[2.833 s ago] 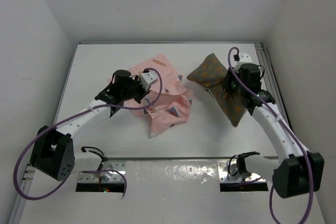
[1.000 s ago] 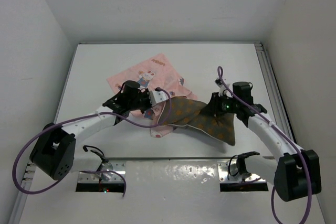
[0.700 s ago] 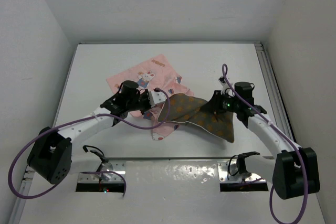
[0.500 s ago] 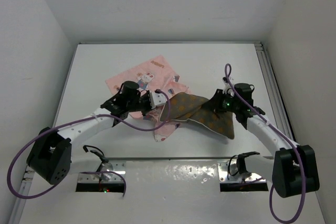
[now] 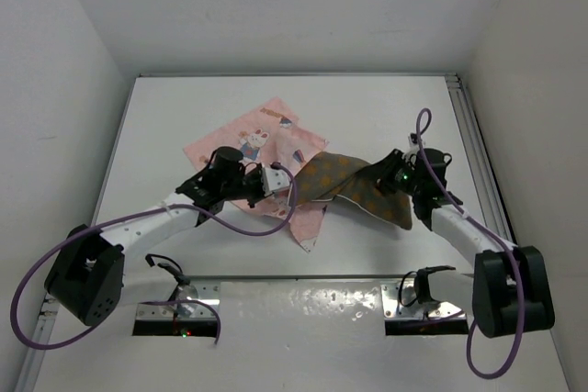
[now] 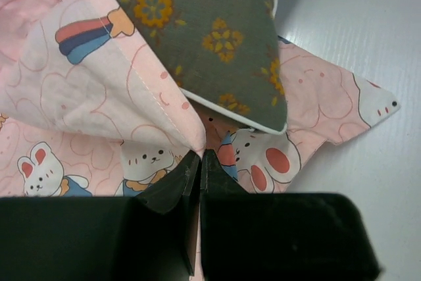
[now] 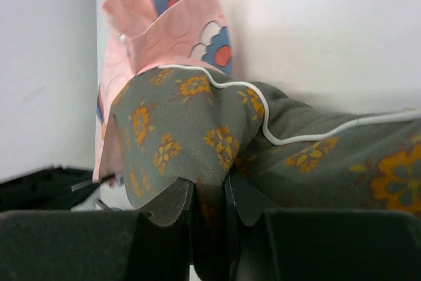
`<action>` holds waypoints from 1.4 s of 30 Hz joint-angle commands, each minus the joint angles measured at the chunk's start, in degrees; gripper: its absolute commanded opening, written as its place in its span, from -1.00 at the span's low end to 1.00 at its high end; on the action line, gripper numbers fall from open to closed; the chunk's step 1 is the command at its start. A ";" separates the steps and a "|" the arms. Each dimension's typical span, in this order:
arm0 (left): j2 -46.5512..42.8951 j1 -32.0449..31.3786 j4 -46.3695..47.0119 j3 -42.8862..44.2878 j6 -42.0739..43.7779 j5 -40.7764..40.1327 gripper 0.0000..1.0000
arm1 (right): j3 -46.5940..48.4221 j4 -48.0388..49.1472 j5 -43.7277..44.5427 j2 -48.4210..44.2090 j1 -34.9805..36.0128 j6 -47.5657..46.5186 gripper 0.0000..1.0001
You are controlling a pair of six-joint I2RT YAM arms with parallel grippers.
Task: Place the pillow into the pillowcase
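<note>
From above, the pillow point(image 5: 354, 185) lies on the counter point(image 5: 184, 107), its left end poking into the pillowcase point(image 5: 253, 140) mouth; most of it is outside. Left wrist: my left claw point(image 6: 199, 157) is pinched tight on the top hem, lifting the mouth (well up). Right wrist: my right claw point(image 7: 209, 197) grips a pillow fold. Most of the pushing is yet to do.

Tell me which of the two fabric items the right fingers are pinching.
The olive-brown flowered pillow; the pink pillowcase is in the left fingers.
</note>
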 commanded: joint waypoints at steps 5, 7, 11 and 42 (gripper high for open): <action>-0.83 -2.11 5.99 -0.72 -1.11 5.21 -1.00 | 0.30 14.09 13.19 3.74 2.95 16.63 -1.00; -0.39 -2.20 9.32 -0.72 -3.66 7.84 -1.00 | -1.54 14.50 17.92 3.57 4.37 20.47 -1.00; 0.05 -3.69 8.82 -0.80 -2.00 11.19 -1.00 | -7.95 21.70 25.32 3.65 5.16 29.43 -1.00; 3.83 -3.79 14.35 3.06 -11.65 6.73 -1.00 | 19.55 -18.74 27.36 9.44 12.19 -6.78 0.43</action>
